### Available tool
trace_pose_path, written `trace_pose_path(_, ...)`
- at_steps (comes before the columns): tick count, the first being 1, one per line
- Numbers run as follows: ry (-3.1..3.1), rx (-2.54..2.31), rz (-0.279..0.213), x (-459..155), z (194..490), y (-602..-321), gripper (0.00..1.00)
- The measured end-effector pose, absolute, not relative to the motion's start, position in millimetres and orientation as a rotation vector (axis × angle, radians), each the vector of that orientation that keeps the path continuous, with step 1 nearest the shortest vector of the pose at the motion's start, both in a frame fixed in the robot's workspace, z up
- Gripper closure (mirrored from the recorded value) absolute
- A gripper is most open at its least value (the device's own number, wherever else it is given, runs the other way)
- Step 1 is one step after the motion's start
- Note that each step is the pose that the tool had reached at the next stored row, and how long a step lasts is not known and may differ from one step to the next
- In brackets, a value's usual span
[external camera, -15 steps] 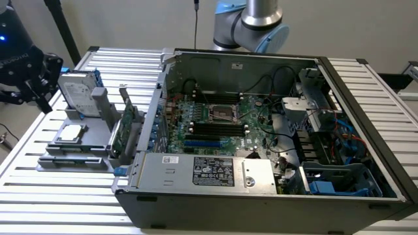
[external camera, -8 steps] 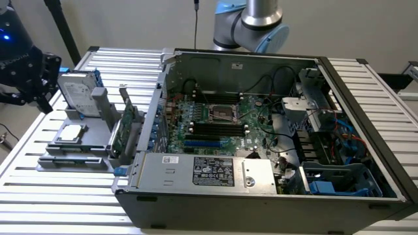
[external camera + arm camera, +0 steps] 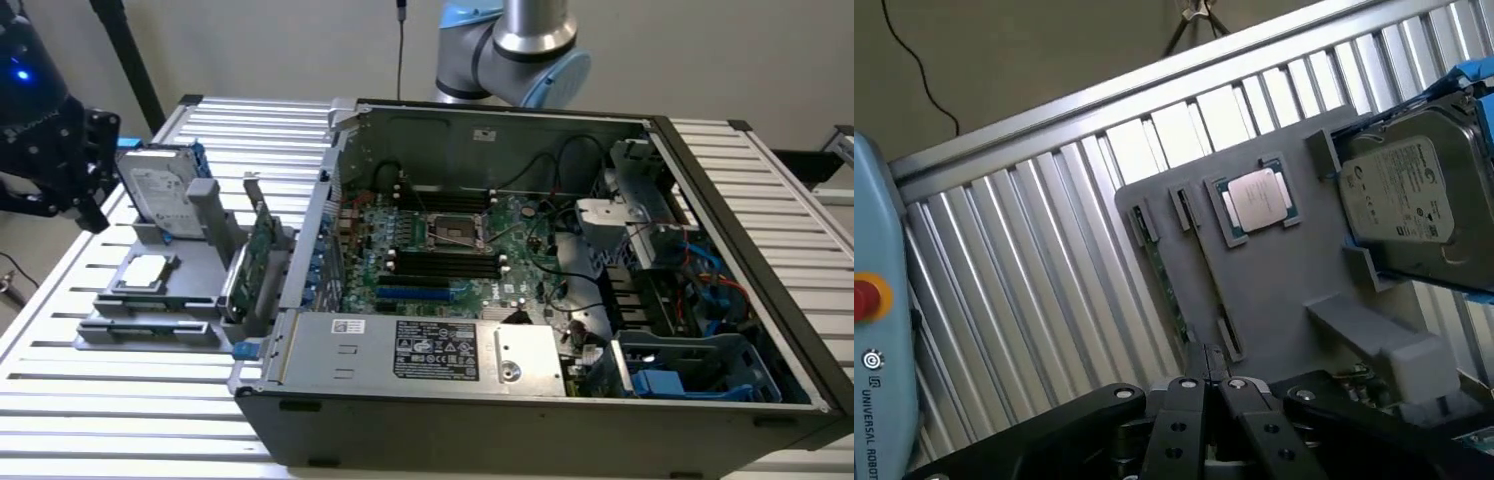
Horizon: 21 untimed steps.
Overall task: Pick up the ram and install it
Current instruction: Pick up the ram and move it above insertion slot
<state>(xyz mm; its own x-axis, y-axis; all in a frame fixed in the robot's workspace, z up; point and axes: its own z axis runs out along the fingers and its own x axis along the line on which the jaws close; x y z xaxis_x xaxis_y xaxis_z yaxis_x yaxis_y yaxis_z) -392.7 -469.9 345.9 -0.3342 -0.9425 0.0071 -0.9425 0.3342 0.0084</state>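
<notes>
So the tool [image 3: 1206,382] is pinched together with nothing in it, hanging well above the ram [image 3: 1166,285] sitting in the gray holder [image 3: 1284,290] next to the CPU [image 3: 1259,200].

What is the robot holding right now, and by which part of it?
Nothing. The gripper has its jaws shut together with nothing between them. The ram sits in its slot on the gray tray, apart from the gripper.

The ram [image 3: 1167,288] is a long, thin green strip seen nearly edge-on, standing on its long edge in a narrow slot of the grey holder [image 3: 1284,275], its near end well below the gripper [image 3: 1209,378] and its length running away from it.
</notes>
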Motion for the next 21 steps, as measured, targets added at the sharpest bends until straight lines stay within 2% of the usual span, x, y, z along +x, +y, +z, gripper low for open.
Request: trace_pose_path(21, -2.286, 2.139, -0.002, -400.2, 340.2, -469.8, 0.89)
